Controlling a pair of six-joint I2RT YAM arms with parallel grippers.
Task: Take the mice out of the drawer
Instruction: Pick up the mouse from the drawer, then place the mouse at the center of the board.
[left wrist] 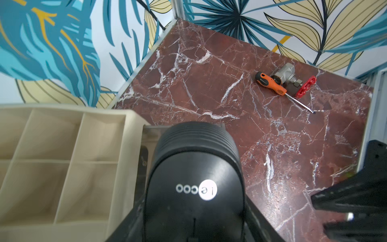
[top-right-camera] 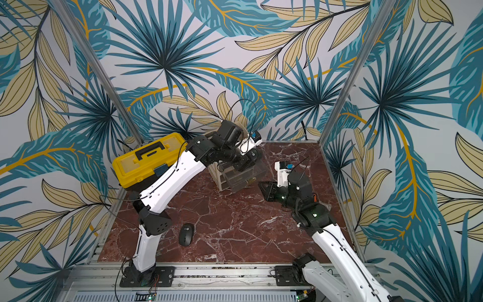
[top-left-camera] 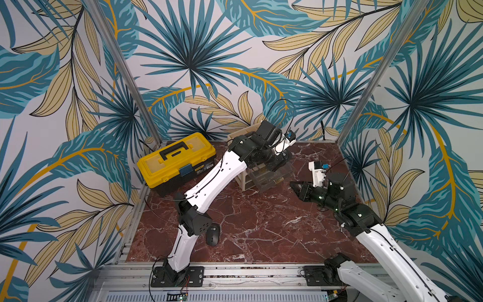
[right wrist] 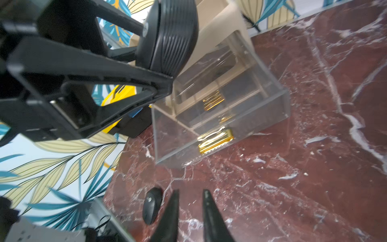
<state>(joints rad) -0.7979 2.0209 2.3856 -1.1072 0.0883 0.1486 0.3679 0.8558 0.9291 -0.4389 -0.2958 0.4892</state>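
My left gripper (left wrist: 193,205) is shut on a black mouse (left wrist: 194,167) with a white round logo, held just above the beige drawer unit (top-left-camera: 245,180). In the right wrist view that held mouse (right wrist: 173,35) hangs over the pulled-out clear drawer (right wrist: 222,127) with its gold handle. Another dark mouse (left wrist: 144,157) peeks from the drawer beside the held one. A further mouse (top-left-camera: 213,235) (top-right-camera: 186,234) lies on the marble table near the left arm's elbow. My right gripper (right wrist: 191,197) (top-left-camera: 294,186) is open and empty, right of the drawer.
A yellow toolbox (top-left-camera: 177,159) stands at the back left. An orange screwdriver (left wrist: 272,83) and a metal valve with a red handle (left wrist: 290,76) lie near the right wall. The unit's top has open beige compartments (left wrist: 62,157).
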